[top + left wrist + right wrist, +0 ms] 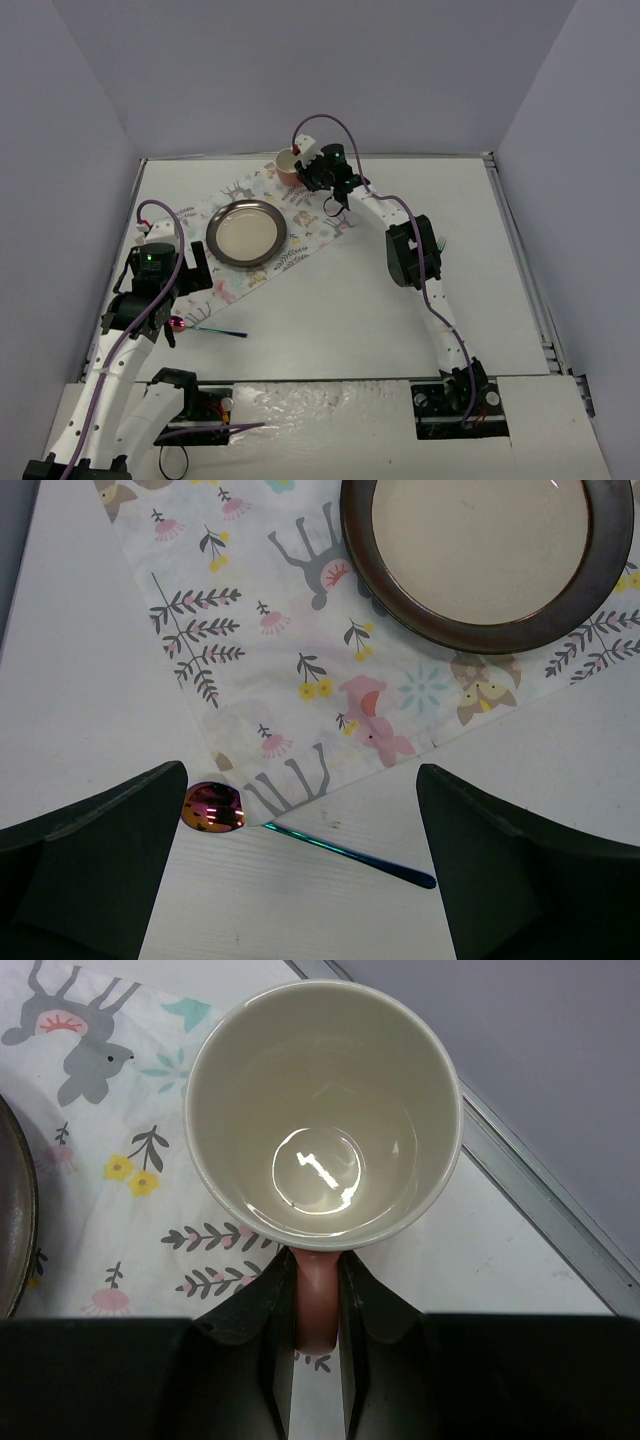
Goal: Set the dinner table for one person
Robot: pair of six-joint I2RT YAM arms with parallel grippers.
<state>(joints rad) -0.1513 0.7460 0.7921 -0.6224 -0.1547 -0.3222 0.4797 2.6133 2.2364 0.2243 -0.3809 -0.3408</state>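
Note:
The white dinner table (340,310) bears an animal-print placemat (228,283) with a brown-rimmed plate (246,232) on it. My right gripper (312,172) is shut on the pink handle (318,1300) of a cream-lined pink mug (322,1110) at the placemat's far corner (100,1110); I cannot tell if the mug rests or hangs. An iridescent spoon (213,808) lies on the table by the placemat's near corner, its neck tucked under the cloth (250,650). My left gripper (300,775) is open above the spoon, with the bowl beside its left finger (110,830). In the top view it (182,297) hovers over the spoon (205,328).
The plate (480,550) fills the upper right of the left wrist view. A metal rail (540,1200) edges the table just beyond the mug. A thin dark utensil (440,243) peeks out behind the right arm. Grey walls enclose the table.

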